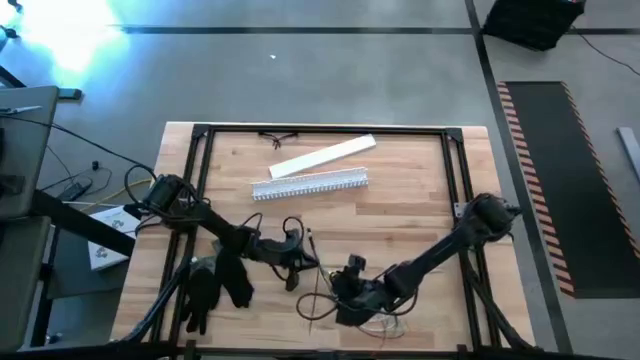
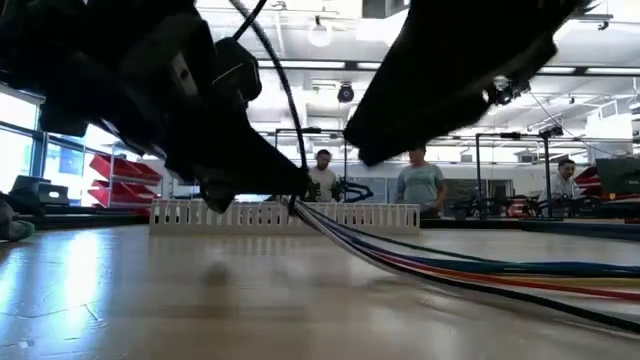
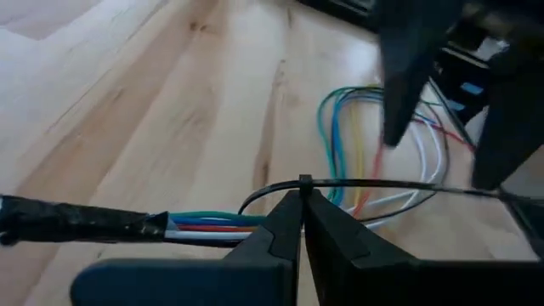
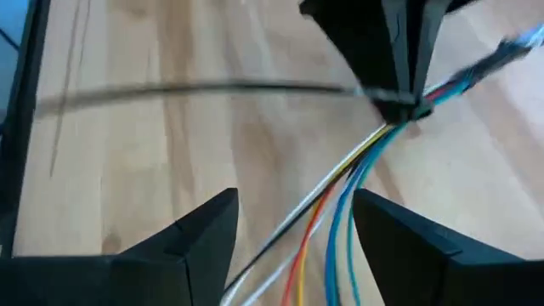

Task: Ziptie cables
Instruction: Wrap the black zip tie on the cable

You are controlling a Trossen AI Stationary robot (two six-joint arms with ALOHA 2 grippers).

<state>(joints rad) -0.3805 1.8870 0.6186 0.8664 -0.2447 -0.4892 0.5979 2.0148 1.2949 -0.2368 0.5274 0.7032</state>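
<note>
Both arms are down at the near part of the wooden table (image 1: 400, 215), working close together. The left gripper (image 3: 299, 202) has its fingers pressed together, pinching the head of a thin black zip tie (image 3: 374, 184) that's looped around the cables (image 3: 212, 225). The tie's long tail runs out sideways across the wood.

The cables are a bunch of thin coloured wires (green, blue, red, yellow, white). From the left wrist camera they come out of a dark sleeve (image 3: 76, 223) and fan out into loose loops on the table past the pinch point. From table height they trail off low across the boards (image 2: 480, 268).

The right gripper (image 4: 293, 223) sits just beside them with its fingers spread apart, the wires running through the gap between the tips without being gripped.

Further back on the table there's a long white slotted cable channel (image 1: 310, 184) and a flat white strip (image 1: 322, 156) lying beside it; I can't see anything inside the channel. A pair of black gloves (image 1: 215, 280) lies near the left arm. A few people (image 2: 420, 185) are standing in the room behind.
</note>
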